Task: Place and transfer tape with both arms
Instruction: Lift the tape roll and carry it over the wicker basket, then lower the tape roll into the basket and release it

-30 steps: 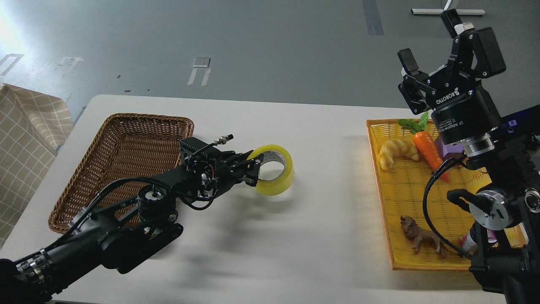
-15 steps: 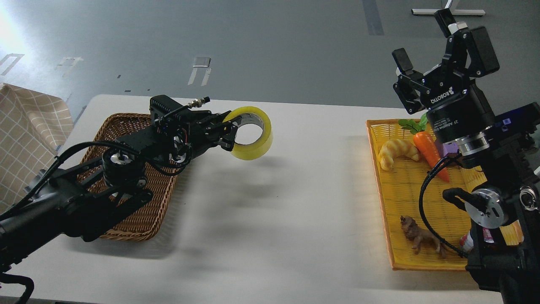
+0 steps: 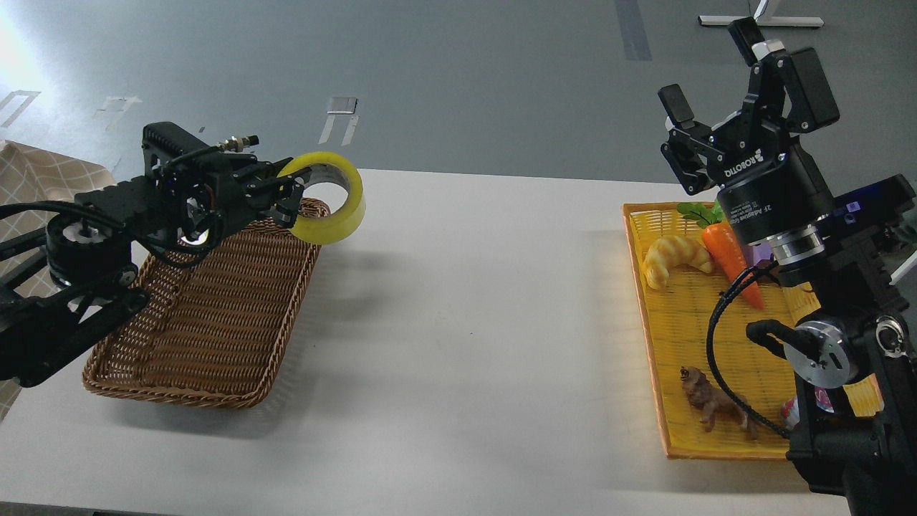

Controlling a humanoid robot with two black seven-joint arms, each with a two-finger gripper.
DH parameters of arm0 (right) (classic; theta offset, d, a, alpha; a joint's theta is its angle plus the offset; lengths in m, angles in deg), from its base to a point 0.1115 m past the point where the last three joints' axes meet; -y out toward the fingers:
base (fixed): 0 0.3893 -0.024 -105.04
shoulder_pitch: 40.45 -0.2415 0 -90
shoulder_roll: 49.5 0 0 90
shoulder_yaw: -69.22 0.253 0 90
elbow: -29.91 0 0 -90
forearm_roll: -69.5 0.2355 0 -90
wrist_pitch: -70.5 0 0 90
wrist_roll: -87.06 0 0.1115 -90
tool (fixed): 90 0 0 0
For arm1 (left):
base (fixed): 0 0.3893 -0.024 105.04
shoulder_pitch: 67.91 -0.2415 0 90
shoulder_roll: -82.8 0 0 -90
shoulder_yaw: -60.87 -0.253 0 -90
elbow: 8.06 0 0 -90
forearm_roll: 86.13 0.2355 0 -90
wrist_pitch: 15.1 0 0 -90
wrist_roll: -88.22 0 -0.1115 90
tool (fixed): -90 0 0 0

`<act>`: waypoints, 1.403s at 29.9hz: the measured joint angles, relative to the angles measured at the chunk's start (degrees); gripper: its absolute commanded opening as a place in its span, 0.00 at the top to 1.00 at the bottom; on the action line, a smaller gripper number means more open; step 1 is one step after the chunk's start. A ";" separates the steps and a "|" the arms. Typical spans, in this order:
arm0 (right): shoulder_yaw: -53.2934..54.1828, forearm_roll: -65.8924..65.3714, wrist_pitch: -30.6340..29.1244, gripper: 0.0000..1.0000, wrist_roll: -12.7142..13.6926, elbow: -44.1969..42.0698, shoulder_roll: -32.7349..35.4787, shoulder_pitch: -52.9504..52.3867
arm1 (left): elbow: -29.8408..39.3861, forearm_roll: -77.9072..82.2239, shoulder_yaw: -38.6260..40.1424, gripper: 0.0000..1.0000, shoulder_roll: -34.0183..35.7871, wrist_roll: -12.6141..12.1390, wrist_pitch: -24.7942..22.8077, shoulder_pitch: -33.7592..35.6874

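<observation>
The tape (image 3: 331,208), a wide translucent yellow roll with a grey-white core, hangs in the air over the far right corner of the brown wicker basket (image 3: 208,322). My left gripper (image 3: 295,197) is shut on the roll's left wall, one finger through the core, holding it well above the table. My right gripper (image 3: 706,75) is raised above the far end of the yellow tray (image 3: 688,401). Its fingers (image 3: 677,106) are spread and hold nothing.
The yellow tray at the right holds a pale croissant toy (image 3: 673,258), a carrot toy (image 3: 731,254), a purple block (image 3: 759,252) and a brown lion figure (image 3: 713,405). A checked cloth (image 3: 43,179) lies at the far left. The white table (image 3: 466,322) spans the middle.
My left arm has lifted the tape and carried it left, from over the table's middle to above the wicker basket's corner. My right arm has shifted slightly left.
</observation>
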 measured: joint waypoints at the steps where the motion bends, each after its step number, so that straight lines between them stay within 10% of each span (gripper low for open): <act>1: 0.00 0.00 0.02 0.00 -0.01 0.00 -0.02 0.00 | -0.01 -0.35 0.00 0.83 1.05 0.73 0.08 -0.16; 42: -2.09 -0.35 0.00 0.00 0.05 -0.11 -1.28 0.53 | -12.96 -9.34 -0.70 0.71 7.07 7.09 9.71 -13.09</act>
